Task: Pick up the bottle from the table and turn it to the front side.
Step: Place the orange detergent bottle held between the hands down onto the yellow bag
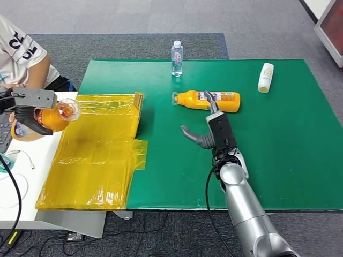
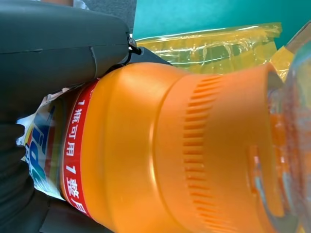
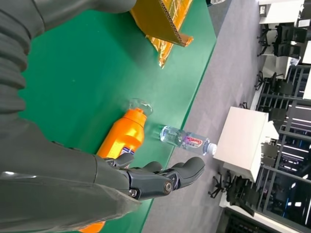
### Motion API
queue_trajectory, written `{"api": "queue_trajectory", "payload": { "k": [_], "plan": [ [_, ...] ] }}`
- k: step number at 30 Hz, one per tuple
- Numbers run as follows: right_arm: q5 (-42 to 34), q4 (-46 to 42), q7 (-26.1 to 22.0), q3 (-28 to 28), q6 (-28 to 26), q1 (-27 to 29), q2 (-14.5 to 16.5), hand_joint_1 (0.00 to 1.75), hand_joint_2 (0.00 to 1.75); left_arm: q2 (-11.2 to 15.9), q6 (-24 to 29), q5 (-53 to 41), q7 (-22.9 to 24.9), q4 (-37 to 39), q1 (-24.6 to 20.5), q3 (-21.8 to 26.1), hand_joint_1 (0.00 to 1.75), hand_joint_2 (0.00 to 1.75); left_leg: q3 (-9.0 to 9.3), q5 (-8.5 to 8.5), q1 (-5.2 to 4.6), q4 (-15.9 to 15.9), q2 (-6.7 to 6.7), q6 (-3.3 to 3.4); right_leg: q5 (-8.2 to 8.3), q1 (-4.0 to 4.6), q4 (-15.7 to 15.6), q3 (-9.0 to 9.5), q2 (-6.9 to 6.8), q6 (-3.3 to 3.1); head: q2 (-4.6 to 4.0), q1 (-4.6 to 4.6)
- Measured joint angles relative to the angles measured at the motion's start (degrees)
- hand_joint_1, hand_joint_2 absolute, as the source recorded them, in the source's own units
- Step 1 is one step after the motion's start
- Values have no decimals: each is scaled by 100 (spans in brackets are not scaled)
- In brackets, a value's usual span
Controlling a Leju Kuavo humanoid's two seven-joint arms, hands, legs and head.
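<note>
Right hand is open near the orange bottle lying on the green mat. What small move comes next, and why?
Probably ease the right hand forward and down over the orange bottle, then close. The bottle lies on its side on the green mat, the fingers are spread with nothing between them, and the left hand already grips another orange bottle.

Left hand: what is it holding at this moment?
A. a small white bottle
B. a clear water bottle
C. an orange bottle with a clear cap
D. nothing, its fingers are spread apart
C: the left hand grips an orange bottle with a clear cap off the left side of the green mat; the left wrist view shows the same orange bottle close up against the hand.
</note>
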Motion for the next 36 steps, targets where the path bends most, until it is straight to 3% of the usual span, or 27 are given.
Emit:
{"api": "queue_trajectory", "payload": {
  "k": [6, 16, 29, 36],
  "plan": [
    [-4, 19, 7, -8, 4, 0, -2, 0, 175, -53, 94, -124, -9, 144, 68, -3, 175, 175, -1, -1, 0, 0, 0, -2, 0, -1, -1, -3, 1, 0, 0, 0],
    [38, 11, 137, -18, 97, -2, -9, 0, 175, -597, 575, -690, -137, 1224, 880, -7, 175, 175, -13, 6, 2, 0, 5, -10, 10, 1, 0, -22, 4, -3, 0, 0],
    [176, 13, 284, -18, 49, 3, -123, 0, 175, -928, 980, -667, -233, 1807, 1371, 23, 175, 175, -11, 5, 2, 1, 5, -10, 7, 1, -1, -20, 2, -4, 0, 0],
    [183, 13, 345, 6, -14, -2, -141, 0, 175, -1508, 1246, -586, -3, 2021, 1384, 245, 175, 175, -10, 8, -1, 2, -3, -5, 10, -3, -3, -11, -4, 1, 0, 1]
  ]
}}
